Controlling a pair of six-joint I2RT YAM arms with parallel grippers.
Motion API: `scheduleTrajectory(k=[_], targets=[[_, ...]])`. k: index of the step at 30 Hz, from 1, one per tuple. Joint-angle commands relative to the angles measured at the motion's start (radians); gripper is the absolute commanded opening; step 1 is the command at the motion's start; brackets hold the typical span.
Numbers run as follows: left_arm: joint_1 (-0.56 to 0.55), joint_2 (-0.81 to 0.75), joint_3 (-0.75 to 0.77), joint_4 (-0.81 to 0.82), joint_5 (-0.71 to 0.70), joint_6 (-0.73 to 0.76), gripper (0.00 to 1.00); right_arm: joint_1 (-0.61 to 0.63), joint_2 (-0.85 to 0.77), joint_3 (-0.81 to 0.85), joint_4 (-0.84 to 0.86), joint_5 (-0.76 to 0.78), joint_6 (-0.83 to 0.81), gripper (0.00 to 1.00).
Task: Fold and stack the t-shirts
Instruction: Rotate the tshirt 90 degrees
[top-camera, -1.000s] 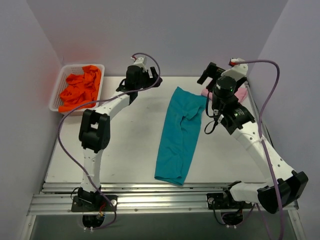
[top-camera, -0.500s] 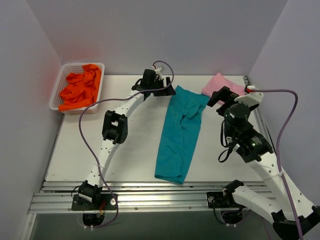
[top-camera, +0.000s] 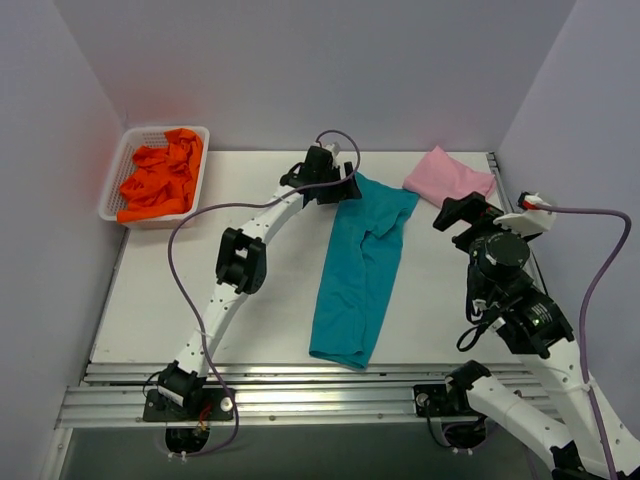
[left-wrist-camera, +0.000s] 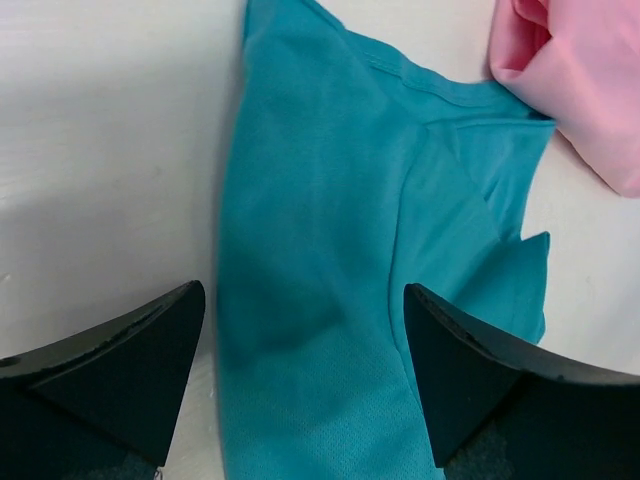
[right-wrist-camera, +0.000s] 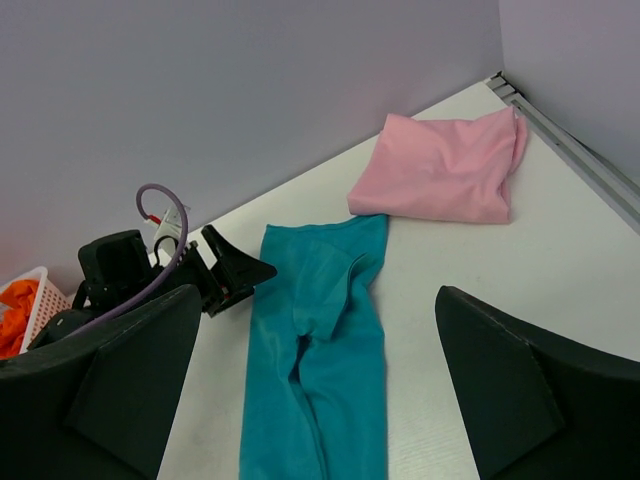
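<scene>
Left wrist: teal t-shirt (left-wrist-camera: 330, 230) lies beneath left end effector (left-wrist-camera: 301, 298).

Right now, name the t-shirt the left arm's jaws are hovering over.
The teal t-shirt, folded into a long strip. The pink t-shirt lies folded at the far right; the orange t-shirts sit heaped in the white basket.

Setting: robot lab test cell.
Enclosure: plain lavender walls (top-camera: 300, 70) on three sides.
Base: white desk (top-camera: 160, 290), aluminium rails (top-camera: 320, 398) along near edge.
Equipment: two cabled robot arms (top-camera: 243, 262).
</scene>
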Motion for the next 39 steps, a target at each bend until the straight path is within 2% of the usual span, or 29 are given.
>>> scheduleTrajectory(k=[1, 4, 8, 9, 14, 18, 22, 23, 27, 33, 39], targets=[[-0.004, 0.013, 0.032, -0.103, -0.141, -0.045, 0.89, 0.009, -0.061, 0.003, -0.032, -0.002, 0.018, 1.00], [-0.008, 0.019, 0.032, -0.116, -0.159, -0.075, 0.84, 0.009, -0.098, 0.002, -0.052, -0.028, 0.029, 0.99], [-0.015, 0.033, 0.041, -0.116, -0.128, -0.077, 0.69, 0.009, -0.126, -0.004, -0.072, -0.033, 0.037, 1.00], [-0.017, 0.036, 0.039, -0.109, -0.116, -0.075, 0.61, 0.009, -0.129, -0.006, -0.075, -0.031, 0.037, 1.00], [-0.029, 0.042, 0.041, -0.100, -0.097, -0.074, 0.51, 0.009, -0.141, -0.015, -0.085, -0.030, 0.042, 0.99], [-0.031, 0.045, 0.041, -0.099, -0.097, -0.075, 0.35, 0.009, -0.154, -0.023, -0.096, -0.026, 0.043, 1.00], [-0.031, 0.048, 0.041, -0.096, -0.091, -0.080, 0.12, 0.009, -0.160, -0.028, -0.105, -0.016, 0.042, 1.00], [-0.031, 0.047, 0.041, -0.096, -0.091, -0.080, 0.03, 0.009, -0.161, -0.028, -0.107, -0.016, 0.042, 1.00], [-0.024, 0.013, -0.004, -0.074, -0.097, -0.091, 0.02, 0.009, -0.157, -0.037, -0.107, -0.017, 0.043, 0.99], [0.066, -0.151, -0.218, 0.022, -0.088, -0.124, 0.02, 0.011, -0.129, -0.067, -0.090, -0.039, 0.048, 0.99], [0.187, -0.153, -0.171, -0.022, -0.088, -0.098, 0.02, 0.011, -0.094, -0.115, -0.038, -0.071, 0.057, 0.99]])
